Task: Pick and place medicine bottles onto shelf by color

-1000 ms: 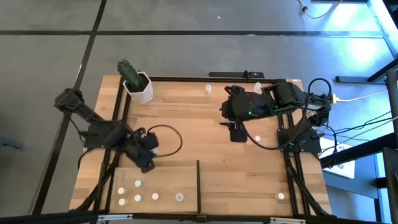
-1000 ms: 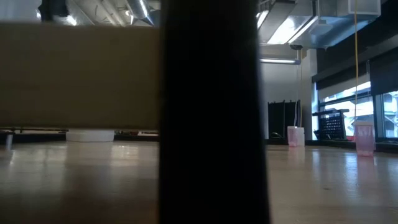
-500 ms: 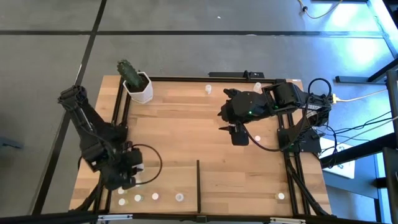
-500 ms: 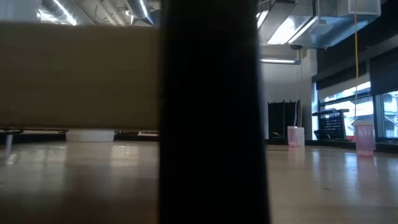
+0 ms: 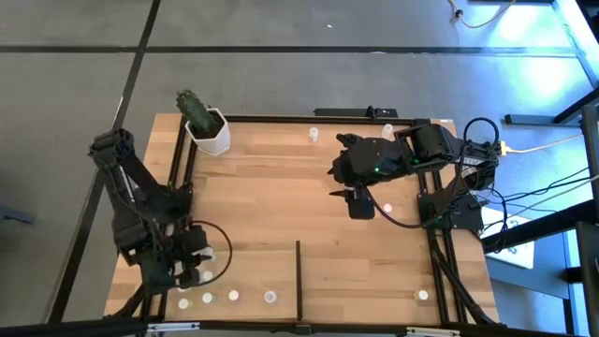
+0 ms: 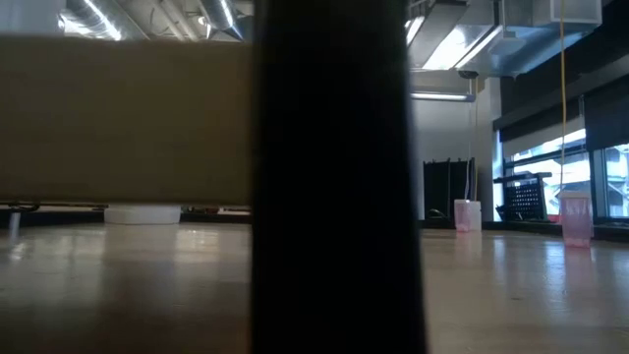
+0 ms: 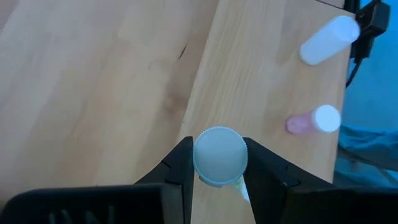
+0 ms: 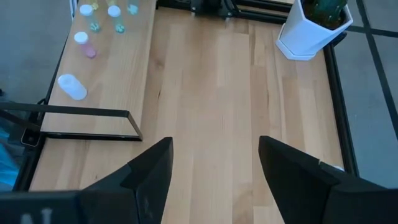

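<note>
1. Wooden tabletop (image 5: 281, 187) fills the high view, with the paler shelf (image 5: 253, 271) at its near edge and a black divider (image 5: 299, 276) standing on it.
2. On the shelf's left end, the left gripper (image 7: 219, 180) holds a white-capped bottle (image 7: 219, 155) tight between its fingers.
3. Just beside it, other small bottles (image 5: 233, 296) stand in a row.
4. Farther back, the right gripper (image 8: 214, 162) hovers with fingers wide apart and holds nothing.
5. At the far left corner stands a white cactus pot (image 5: 211, 134).
</note>
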Motion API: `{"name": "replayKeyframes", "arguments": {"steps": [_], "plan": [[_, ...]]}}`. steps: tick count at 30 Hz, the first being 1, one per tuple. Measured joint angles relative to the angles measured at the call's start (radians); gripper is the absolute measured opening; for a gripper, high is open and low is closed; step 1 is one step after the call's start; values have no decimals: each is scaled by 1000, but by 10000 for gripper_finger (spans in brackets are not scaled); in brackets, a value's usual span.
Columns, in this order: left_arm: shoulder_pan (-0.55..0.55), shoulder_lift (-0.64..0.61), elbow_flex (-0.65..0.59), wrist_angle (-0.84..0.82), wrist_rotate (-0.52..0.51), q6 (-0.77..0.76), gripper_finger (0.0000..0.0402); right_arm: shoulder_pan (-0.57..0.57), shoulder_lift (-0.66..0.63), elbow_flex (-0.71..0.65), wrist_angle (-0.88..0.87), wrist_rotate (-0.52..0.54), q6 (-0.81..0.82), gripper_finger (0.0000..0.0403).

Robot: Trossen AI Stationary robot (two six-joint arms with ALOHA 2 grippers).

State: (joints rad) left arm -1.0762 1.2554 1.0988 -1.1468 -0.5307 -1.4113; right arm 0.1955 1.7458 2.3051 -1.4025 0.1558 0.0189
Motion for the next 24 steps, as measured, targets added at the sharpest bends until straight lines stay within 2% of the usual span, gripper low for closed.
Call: {"name": "replayKeyframes", "arguments": {"steps": [6, 11, 17, 24], "plan": [[-16, 56, 0, -8, -2, -38, 96, 0, 0, 0, 0, 0, 1, 238], [-25, 96, 0, -31, -3, -129, 96, 0, 0, 0, 0, 0, 1, 239], [-29, 107, 0, -96, -5, -205, 96, 0, 0, 0, 0, 0, 2, 239], [-61, 114, -8, -82, -5, -239, 96, 0, 0, 0, 0, 0, 0, 239]]}}
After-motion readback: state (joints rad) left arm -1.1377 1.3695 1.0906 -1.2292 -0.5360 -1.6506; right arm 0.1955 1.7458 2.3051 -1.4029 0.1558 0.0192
